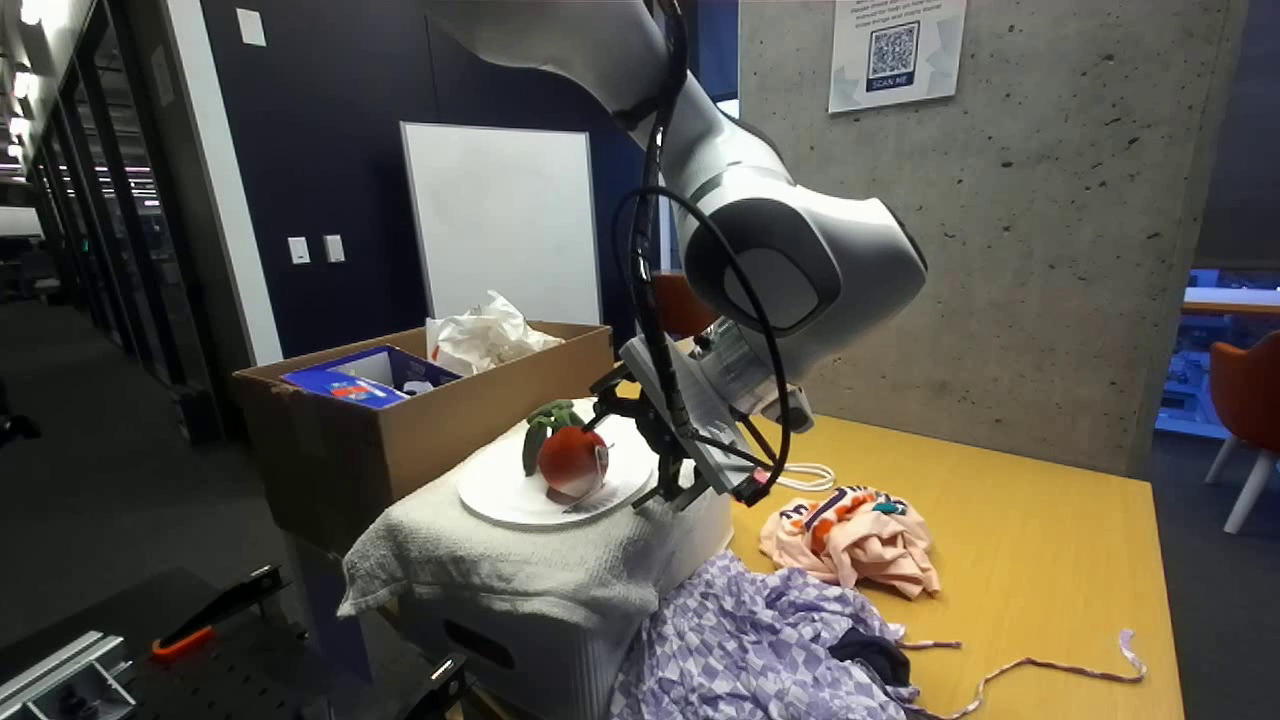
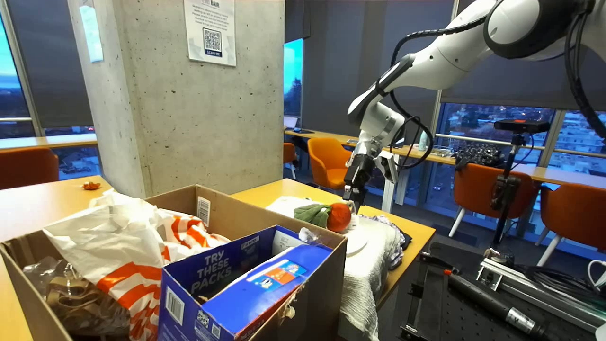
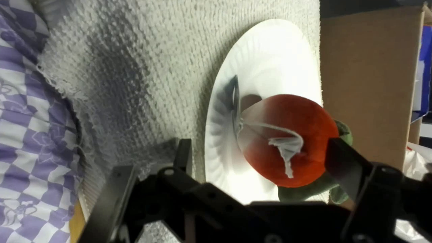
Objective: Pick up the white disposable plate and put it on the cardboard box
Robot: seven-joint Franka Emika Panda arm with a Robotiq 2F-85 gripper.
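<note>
The white disposable plate (image 1: 500,492) lies on a white towel; it also shows in an exterior view (image 2: 356,243) and the wrist view (image 3: 270,50). On it rests a red-orange rounded item (image 1: 572,462) with green leaves, a string and tag (image 3: 287,148). The cardboard box (image 1: 490,420) stands beside the towel; its near wall is at the right of the wrist view (image 3: 368,77). My gripper (image 1: 618,462) is open just above the plate's edge. In the wrist view, one finger is outside the plate rim and the other overlaps the red item's edge. Contact cannot be told.
The towel (image 1: 540,570) covers a bin. A purple checked cloth (image 1: 740,650) and a peach cloth (image 1: 850,540) lie on the yellow table (image 1: 1050,560). Blue packaging (image 2: 270,284) and a white bag (image 2: 113,237) stick up inside the carton. A concrete pillar (image 1: 1000,250) stands behind.
</note>
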